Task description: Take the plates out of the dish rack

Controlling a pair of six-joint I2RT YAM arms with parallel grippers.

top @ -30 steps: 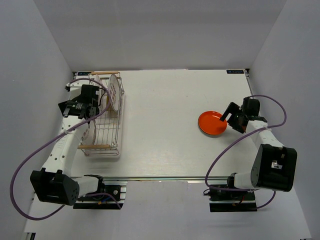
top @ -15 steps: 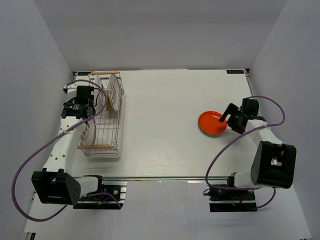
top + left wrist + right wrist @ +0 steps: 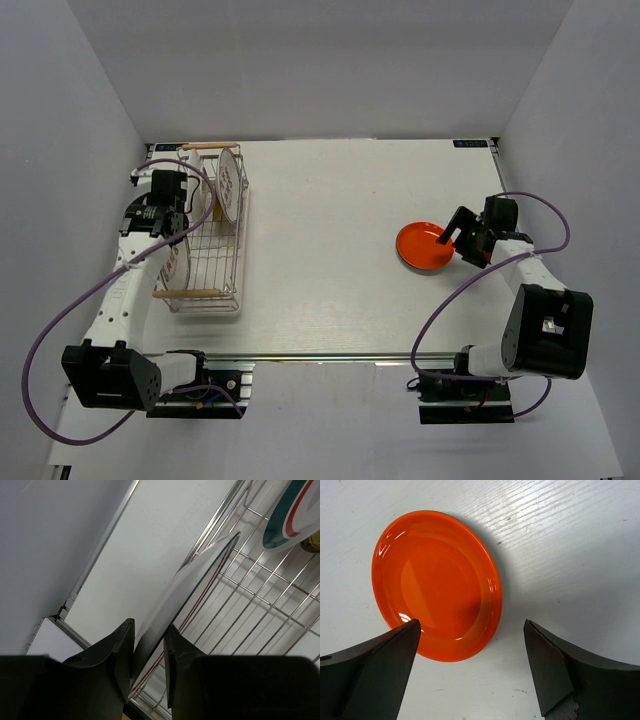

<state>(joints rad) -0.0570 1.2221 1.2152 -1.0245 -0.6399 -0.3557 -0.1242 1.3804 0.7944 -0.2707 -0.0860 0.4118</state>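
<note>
Gripping: left gripper clenched on the rim of the white round teal-and-red-ringed plate, upright inside the silver wire dish rack.
Right gripper: fingers spread, nothing held.
Orange-red round plate: flat, well right of rack.

Top view high, facing down over table; wrist views close: dish rack, orange plate.

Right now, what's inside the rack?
Upright plates: white marked plate; teal-rimmed plate held by left end effector. Left arm covers the rack's left side.
</note>
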